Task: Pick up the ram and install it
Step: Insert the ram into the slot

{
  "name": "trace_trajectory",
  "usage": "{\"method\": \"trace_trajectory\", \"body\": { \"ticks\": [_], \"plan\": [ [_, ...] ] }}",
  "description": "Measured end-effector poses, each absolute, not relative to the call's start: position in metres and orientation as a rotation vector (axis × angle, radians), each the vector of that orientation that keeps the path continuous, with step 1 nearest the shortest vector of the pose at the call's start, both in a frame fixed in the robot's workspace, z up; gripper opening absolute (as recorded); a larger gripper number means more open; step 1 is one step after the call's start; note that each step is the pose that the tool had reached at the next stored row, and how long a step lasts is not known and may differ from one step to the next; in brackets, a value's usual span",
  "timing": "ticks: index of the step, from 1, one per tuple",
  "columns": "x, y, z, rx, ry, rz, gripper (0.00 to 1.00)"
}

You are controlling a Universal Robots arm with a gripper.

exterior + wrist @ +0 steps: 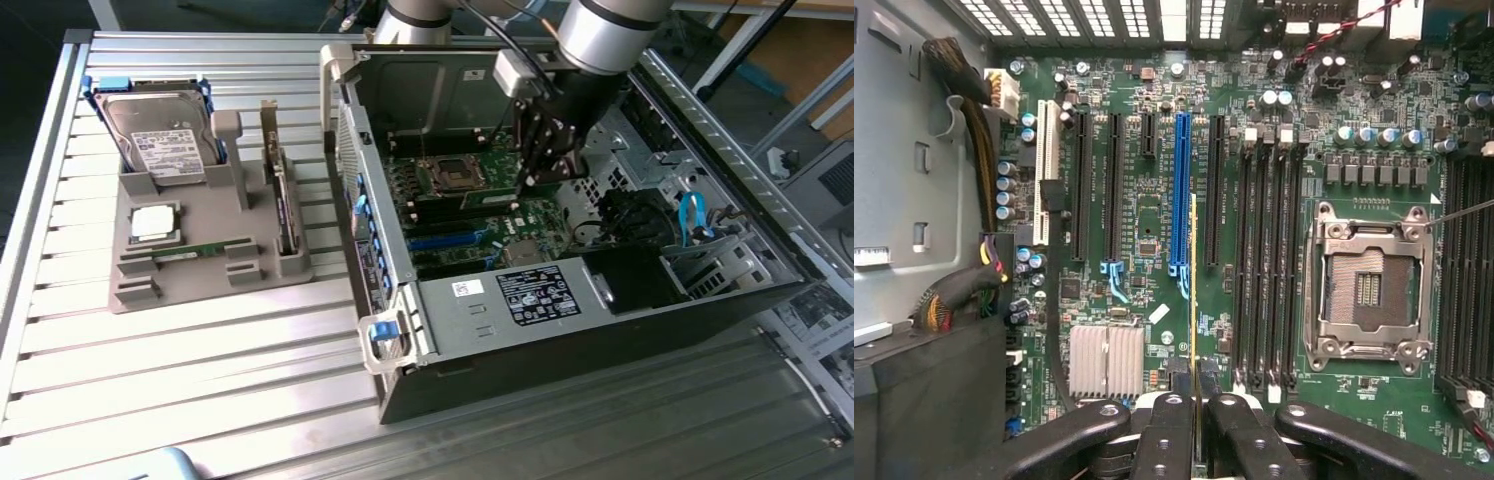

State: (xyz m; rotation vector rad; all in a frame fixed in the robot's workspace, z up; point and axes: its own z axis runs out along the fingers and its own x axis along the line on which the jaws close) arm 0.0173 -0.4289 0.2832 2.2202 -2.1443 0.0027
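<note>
- The gripper (539, 178) is lowered into the open computer case (461, 325), which stands on the slatted metal table (200, 380)
- The jaws are clamped on the ram (1193, 290), with one black finger pressing each flat face of the stick
- In the wrist view the fingers (1166, 440) meet around the near end of the ram, and the stick runs edge-on away from them as a thin line
- The ram is held over the motherboard (1144, 120), parallel to the slots
- Its edge lines up between the blue expansion slot (1180, 150) and the bank of black memory slots (1266, 270), close beside a single black slot (1214, 180)
- It cannot be told whether the lower edge of the ram touches the board or a slot
- The processor socket (1369, 290) lies beyond the memory slots with its metal frame and contact field exposed
- A finned silver heat sink (1106, 360) sits on the board near the fingers, on the other side of the ram from the socket
- On the exterior view's left, close beside the case, a grey holder (140, 290) stands on the table
- The holder carries a hard drive (160, 140) and a square silver processor chip (151, 222)
</note>
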Motion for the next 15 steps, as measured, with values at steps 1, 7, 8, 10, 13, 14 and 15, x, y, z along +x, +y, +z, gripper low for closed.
{"method": "trace_trajectory", "body": {
  "ticks": [1, 7, 8, 10, 13, 14, 15],
  "plan": [
    [0.0173, -0.4289, 0.2826, 2.22, -2.144, 0.003, 0.13],
    [0.0167, -0.4287, 0.2801, 2.22, -2.144, 0.003, 0.13],
    [0.0162, -0.4285, 0.2799, 2.22, -2.144, 0.003, 0.13],
    [0.0147, -0.4279, 0.2796, 2.22, -2.144, 0.003, 0.13],
    [0.0124, -0.4269, 0.2791, 2.22, -2.144, 0.003, 0.13],
    [0.0118, -0.4267, 0.2787, 2.22, -2.144, 0.003, 0.13],
    [0.0111, -0.4265, 0.2786, 2.22, -2.144, 0.003, 0.13]
  ]
}}
